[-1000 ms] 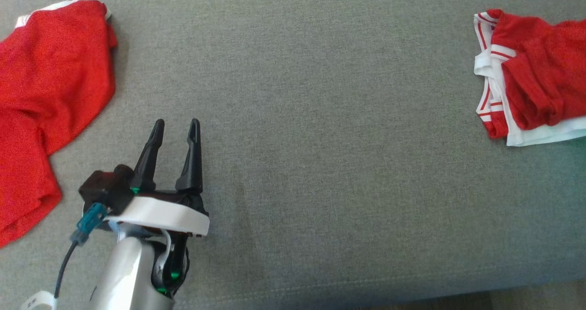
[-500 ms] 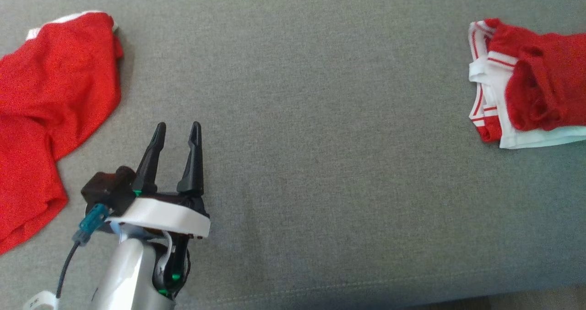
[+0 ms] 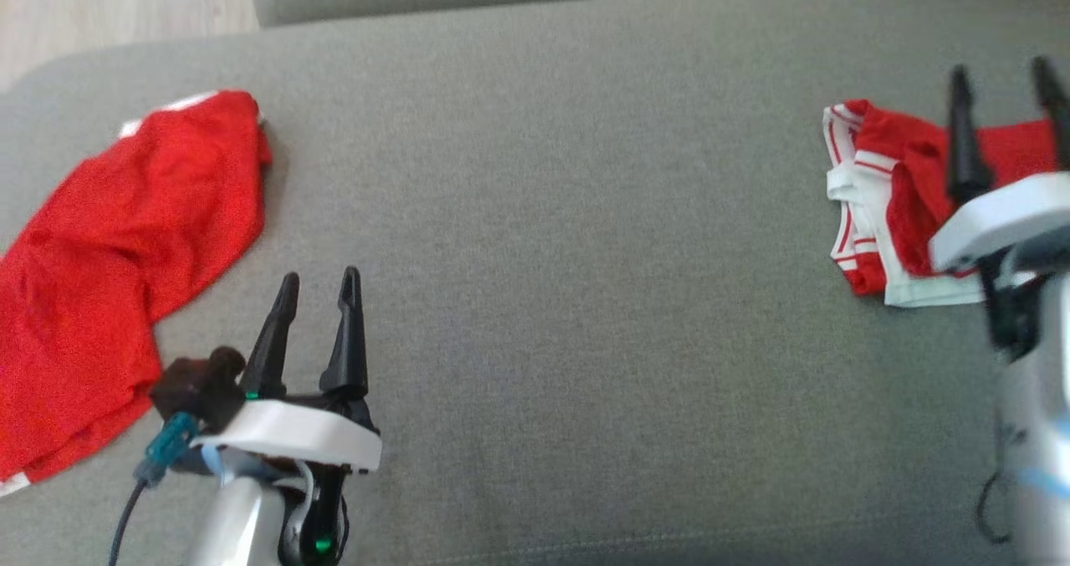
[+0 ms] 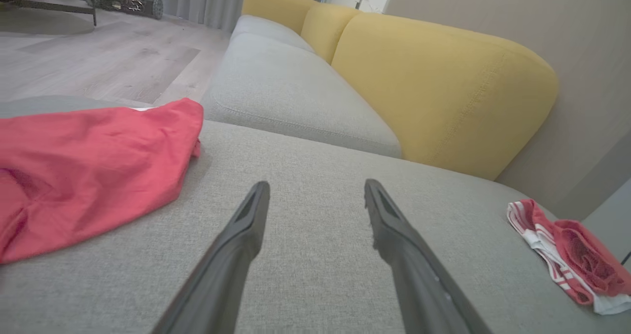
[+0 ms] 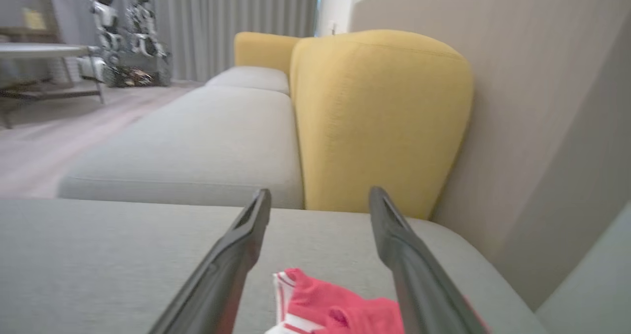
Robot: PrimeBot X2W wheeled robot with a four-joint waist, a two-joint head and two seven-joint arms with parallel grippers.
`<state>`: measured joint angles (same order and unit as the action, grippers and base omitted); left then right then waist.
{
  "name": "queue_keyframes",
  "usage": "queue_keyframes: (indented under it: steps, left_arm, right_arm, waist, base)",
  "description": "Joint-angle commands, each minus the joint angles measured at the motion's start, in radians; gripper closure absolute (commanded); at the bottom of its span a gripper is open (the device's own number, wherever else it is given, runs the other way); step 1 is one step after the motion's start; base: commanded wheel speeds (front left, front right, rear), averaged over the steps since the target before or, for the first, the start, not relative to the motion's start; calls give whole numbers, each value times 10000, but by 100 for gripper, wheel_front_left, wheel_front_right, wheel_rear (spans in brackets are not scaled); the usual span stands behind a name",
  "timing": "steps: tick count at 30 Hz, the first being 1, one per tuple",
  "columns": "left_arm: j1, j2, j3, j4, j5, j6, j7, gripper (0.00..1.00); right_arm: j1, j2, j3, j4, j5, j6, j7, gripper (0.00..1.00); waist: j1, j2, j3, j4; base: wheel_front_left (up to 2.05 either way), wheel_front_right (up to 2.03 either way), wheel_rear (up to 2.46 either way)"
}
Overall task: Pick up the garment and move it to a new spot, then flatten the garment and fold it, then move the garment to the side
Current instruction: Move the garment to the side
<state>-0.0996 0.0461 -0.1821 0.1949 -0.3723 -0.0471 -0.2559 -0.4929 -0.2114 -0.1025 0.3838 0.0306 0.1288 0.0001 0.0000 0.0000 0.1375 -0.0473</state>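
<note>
Two garments [image 3: 125, 257] [image 3: 886, 173] (one folded), two end effectors [image 3: 319, 275] [image 3: 999, 68].

No legible text, label, brand, number or sign in any view.
</note>
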Motion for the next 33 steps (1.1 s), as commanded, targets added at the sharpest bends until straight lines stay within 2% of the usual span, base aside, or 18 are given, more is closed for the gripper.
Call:
queue_keyframes:
  steps: [1, 5, 11, 17, 33]
  left_arm:
    - [-145, 41, 323, -377, -47, 51, -59, 0]
    - [90, 41, 439, -484, -198, 195, -59, 0]
    - [334, 41, 460, -521, -311, 237, -59, 0]
    - [868, 41, 435, -699, -159, 409, -59, 0]
    - [1200, 41, 155, -1186, -377, 801, -59, 0]
  right_arm:
    - [49, 130, 256, -578, 124, 19, -245, 0]
    - [855, 721, 584, -1076, 429, 19, -913, 0]
    - [1968, 1056, 787, -1046, 617, 19, -1737, 0]
    - [3027, 1454, 973, -982, 143, 19, -2284, 0]
    - [3907, 1609, 1277, -1134, 636, 19, -2582, 0]
  waist:
    - [0, 0, -291, 38]
    - [0, 0, -613, 65]
    - [0, 0, -942, 228]
    - [0, 0, -1286, 234]
    - [0, 0, -1344, 18]
  base:
    - [0, 0, 0]
    - [0, 0, 0]
    - [0, 0, 0]
    - [0, 0, 0]
    - [0, 0, 0]
